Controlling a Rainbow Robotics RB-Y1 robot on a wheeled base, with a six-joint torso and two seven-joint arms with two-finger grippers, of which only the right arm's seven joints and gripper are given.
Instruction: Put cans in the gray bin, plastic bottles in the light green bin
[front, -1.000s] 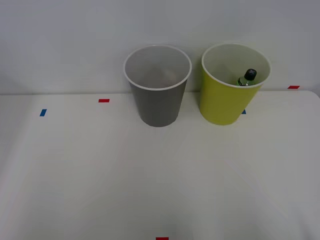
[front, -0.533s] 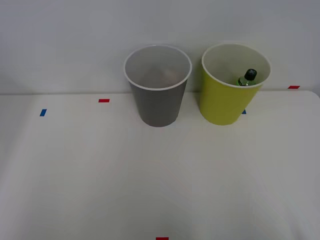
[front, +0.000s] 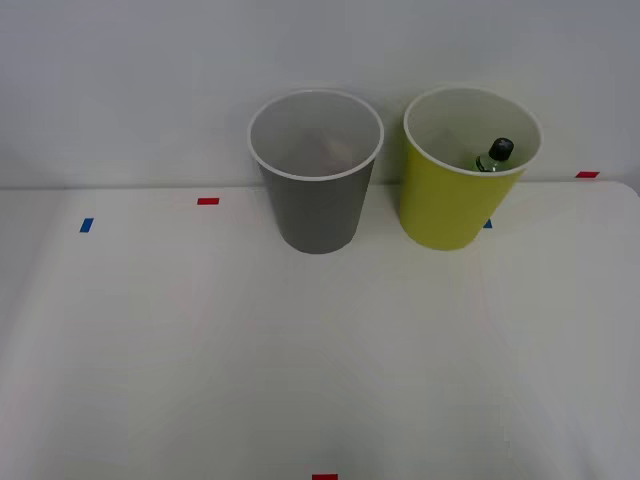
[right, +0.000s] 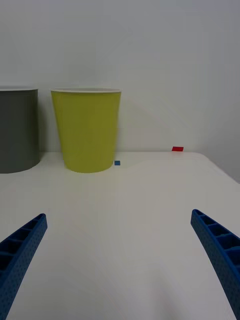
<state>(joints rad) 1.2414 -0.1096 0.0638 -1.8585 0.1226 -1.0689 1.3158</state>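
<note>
The gray bin (front: 316, 190) stands at the back of the white table (front: 300, 350), with something dim lying in its bottom that I cannot make out. Right of it stands the light green bin (front: 450, 195), and a dark green plastic bottle (front: 495, 156) with a black cap leans inside against its right wall. The wrist view shows the light green bin (right: 88, 130) and the gray bin (right: 17, 129) from the side, well ahead of my right gripper (right: 120, 250). Its blue fingers (right: 217, 247) are spread wide open above bare table, holding nothing.
Small red tape marks (front: 207, 201) and blue tape marks (front: 86, 225) dot the tabletop. A plain white wall rises just behind the bins. The table's right edge curves away near a red mark (right: 177, 148).
</note>
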